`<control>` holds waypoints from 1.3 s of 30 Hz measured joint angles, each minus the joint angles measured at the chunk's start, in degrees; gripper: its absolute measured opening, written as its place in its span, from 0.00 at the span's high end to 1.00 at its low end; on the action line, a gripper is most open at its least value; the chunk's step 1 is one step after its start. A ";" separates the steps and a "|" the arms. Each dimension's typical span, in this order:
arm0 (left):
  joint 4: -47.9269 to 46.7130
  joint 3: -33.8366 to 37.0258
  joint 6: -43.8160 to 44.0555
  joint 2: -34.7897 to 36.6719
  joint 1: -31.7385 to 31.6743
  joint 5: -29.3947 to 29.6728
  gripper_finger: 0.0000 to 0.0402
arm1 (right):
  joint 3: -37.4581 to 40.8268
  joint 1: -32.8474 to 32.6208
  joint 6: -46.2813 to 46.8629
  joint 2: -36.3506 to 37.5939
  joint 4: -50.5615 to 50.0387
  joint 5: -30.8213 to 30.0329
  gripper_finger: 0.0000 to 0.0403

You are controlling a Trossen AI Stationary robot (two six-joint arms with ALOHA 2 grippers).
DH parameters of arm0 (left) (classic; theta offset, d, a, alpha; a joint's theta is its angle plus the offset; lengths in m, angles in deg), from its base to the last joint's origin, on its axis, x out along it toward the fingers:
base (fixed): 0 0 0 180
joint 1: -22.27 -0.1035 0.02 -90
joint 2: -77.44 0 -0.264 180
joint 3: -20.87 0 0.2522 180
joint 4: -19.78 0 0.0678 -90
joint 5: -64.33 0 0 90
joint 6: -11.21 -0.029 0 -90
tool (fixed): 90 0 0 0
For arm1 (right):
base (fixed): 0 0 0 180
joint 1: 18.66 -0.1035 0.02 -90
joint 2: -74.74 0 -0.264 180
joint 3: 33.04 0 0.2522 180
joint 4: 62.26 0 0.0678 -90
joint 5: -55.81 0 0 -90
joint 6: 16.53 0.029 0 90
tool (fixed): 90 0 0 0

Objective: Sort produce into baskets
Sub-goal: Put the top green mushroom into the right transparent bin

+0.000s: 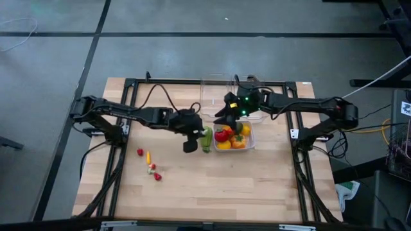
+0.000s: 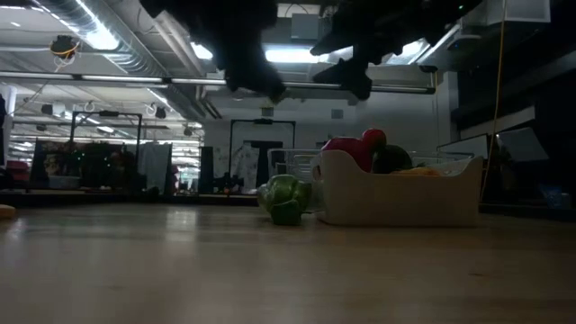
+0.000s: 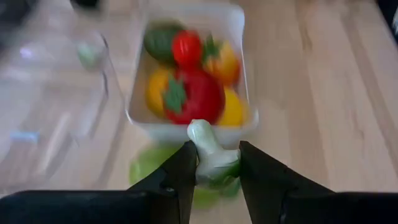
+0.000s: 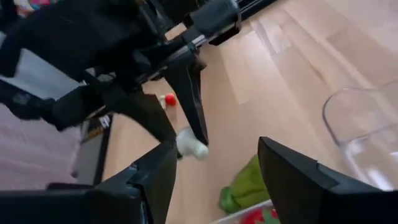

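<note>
- Near the middle of the wooden surface (image 1: 257, 179), left gripper (image 3: 214, 171) hanging just to the left of the whitish tub (image 1: 247, 145), fingers (image 3: 180, 177) narrowly parted and pinching a small pale piece (image 3: 208, 149) with a green end.
- In the right wrist view, showing the same pale piece (image 4: 191, 147) between the thin dark fingers, lifted off the wood.
- Beside the whitish tub, on the left arm's side, lying a green leafy vegetable (image 1: 206, 138), directly under the left gripper (image 1: 191, 140); in the low view resting on the surface (image 2: 286, 200) and standing just beside the tub wall (image 2: 396, 202), touching or not cannot tell.
- Inside the whitish tub (image 3: 239, 37), sitting a heap of produce: red pieces (image 3: 193, 93), yellow and orange pieces (image 3: 227, 62), one dark green piece (image 3: 158, 40).
- Over the far edge of the whitish tub, hovering the right gripper (image 1: 226, 115), fingers (image 4: 298, 180) spread about half way and gripping nothing.
- Behind the whitish tub, standing two clear tubs (image 1: 215, 93), seeming empty.
- On the left arm's side of the surface, well apart from the tubs, lying a few tiny bits: a red one (image 1: 140, 152), a yellow one (image 1: 148, 156), and a small group of red with green (image 1: 155, 172).
</note>
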 joint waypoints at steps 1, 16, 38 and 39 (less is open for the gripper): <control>1.58 -0.09 -0.16 0.00 -0.32 0.00 0.73 | 0.00 -0.02 1.55 -0.24 0.66 0.09 0.45; 12.94 -0.13 -4.67 0.00 -2.79 0.13 0.73 | 0.00 0.00 15.01 -0.32 1.06 2.99 0.45; 15.38 -0.13 -7.49 -0.02 -2.85 0.55 0.73 | 0.00 0.00 16.66 -0.28 1.02 3.98 0.65; 15.40 -0.13 -7.49 -0.02 -2.85 0.55 0.73 | 0.00 0.00 16.66 -0.28 1.02 3.98 0.67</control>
